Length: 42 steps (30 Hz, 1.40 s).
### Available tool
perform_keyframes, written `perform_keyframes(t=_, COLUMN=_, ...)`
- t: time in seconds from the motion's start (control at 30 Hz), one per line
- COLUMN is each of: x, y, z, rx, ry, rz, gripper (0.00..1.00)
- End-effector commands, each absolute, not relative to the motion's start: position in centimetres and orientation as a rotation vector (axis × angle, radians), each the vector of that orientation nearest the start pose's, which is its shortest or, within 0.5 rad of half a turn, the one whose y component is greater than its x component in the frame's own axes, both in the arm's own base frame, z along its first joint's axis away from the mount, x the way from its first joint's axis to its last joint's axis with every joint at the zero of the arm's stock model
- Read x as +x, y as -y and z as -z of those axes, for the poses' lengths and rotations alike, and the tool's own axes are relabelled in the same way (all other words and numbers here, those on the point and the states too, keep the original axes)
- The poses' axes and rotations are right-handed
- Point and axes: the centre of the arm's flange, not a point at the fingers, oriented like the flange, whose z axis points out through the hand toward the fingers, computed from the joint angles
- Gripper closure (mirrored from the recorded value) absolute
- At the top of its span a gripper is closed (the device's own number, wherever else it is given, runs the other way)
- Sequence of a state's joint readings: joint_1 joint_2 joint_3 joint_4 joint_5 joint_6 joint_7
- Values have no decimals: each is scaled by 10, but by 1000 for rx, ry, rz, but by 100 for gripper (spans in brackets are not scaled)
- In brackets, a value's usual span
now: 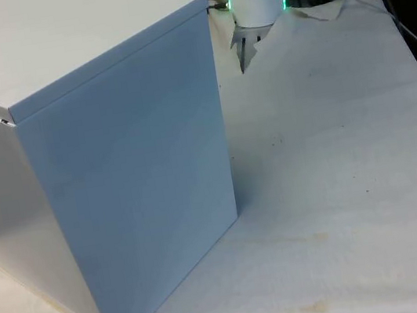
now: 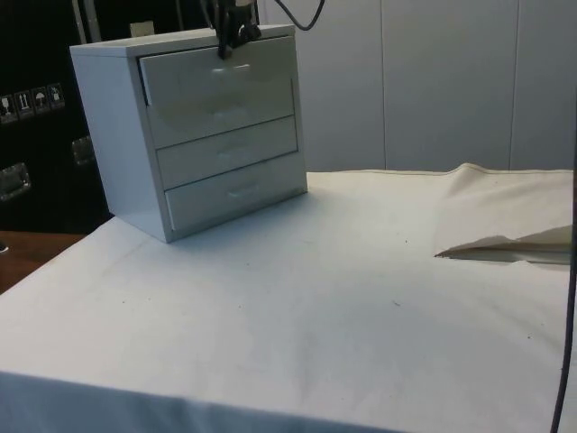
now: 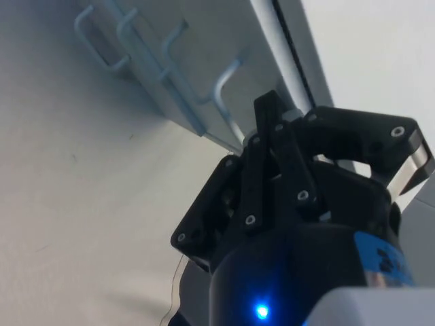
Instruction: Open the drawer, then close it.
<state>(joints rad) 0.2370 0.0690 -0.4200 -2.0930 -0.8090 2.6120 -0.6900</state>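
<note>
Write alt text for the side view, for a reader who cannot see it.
A white chest with four drawers stands on a white cloth; its top drawer is pulled slightly out, and the black gripper hangs at that drawer's upper edge.

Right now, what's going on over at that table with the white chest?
The robot's hand is up at the top drawer of a white chest of four drawers on the cloth-covered table. It sits right by the top drawer's handle. That drawer's front stands a little proud of the three below it in the side view, so it looks slightly open. The middle drawers and bottom drawer are shut.
</note>
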Motion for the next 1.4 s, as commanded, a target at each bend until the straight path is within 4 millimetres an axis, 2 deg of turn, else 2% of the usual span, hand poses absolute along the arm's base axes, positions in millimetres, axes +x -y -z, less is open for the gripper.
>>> perform_keyframes(t=0.0, x=587, y=90, z=-438, rx=2038, ry=-1306, rz=-166, gripper=100)
perform_keyframes(t=0.47, x=581, y=89, z=-442, rx=2055, ry=-1305, rz=-171, gripper=100)
perform_keyframes(t=0.63, x=568, y=88, z=-443, rx=2060, ry=-1310, rz=-170, gripper=100)
perform_keyframes(t=0.8, x=564, y=87, z=-441, rx=2075, ry=-1315, rz=-176, gripper=100)
perform_keyframes(t=1.1, x=580, y=88, z=-430, rx=2067, ry=-1308, rz=-165, gripper=100)
perform_keyframes(t=1.13, x=576, y=87, z=-431, rx=2073, ry=-1309, rz=-161, gripper=100)
perform_keyframes(t=1.2, x=587, y=90, z=-427, rx=2065, ry=-1302, rz=-161, gripper=100)
perform_keyframes(t=1.37, x=592, y=93, z=-428, rx=2059, ry=-1295, rz=-156, gripper=100)
